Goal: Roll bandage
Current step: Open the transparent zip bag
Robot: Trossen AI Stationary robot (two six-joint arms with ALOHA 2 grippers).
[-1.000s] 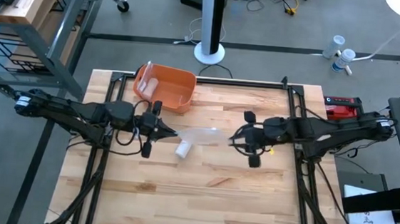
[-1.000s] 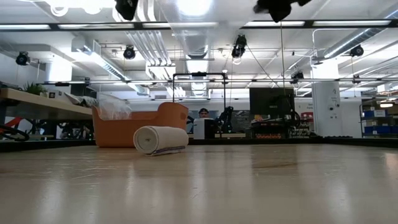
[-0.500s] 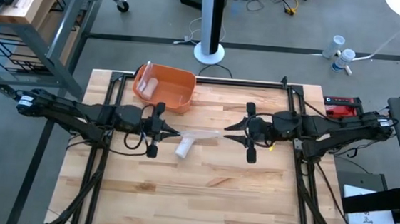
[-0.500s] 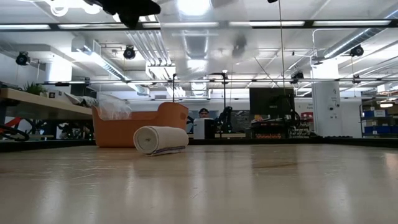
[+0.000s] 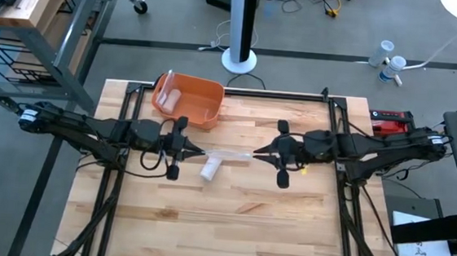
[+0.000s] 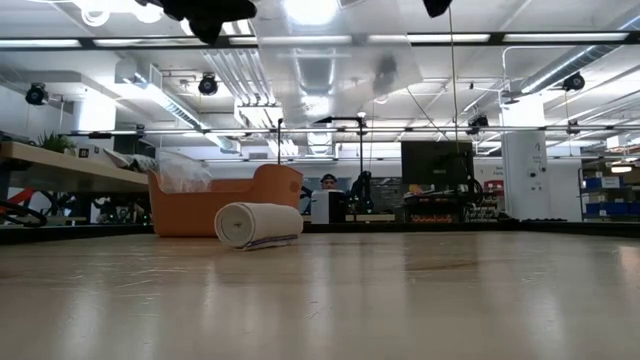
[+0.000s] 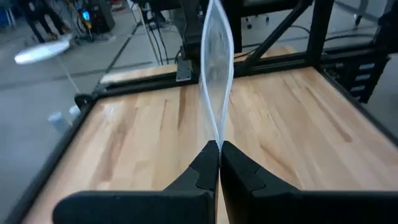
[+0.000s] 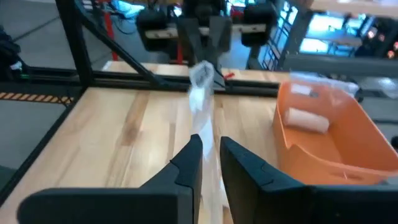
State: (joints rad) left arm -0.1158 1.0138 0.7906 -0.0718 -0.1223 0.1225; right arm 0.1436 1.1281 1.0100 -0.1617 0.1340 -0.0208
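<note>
So, left gripper (image 5: 202, 152) is pinched tight on a clear plastic bag (image 5: 228, 155) held above the table (image 5: 245, 227); right gripper (image 5: 257, 154) sits narrowly parted at the bag's other end. Rolled bandage (image 5: 210, 170) lies on the table under the bag, nr the orange bin (image 5: 202, 101).

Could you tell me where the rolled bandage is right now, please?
In the high view the rolled bandage lies on the table, left of centre, below the orange bin.

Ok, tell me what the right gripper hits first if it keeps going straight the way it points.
Probably the clear plastic bag: it hangs directly ahead of the open right gripper, pinched at its far end by the left gripper. The bag already seems to reach the right gripper's fingertips, though depth is unclear.
</note>
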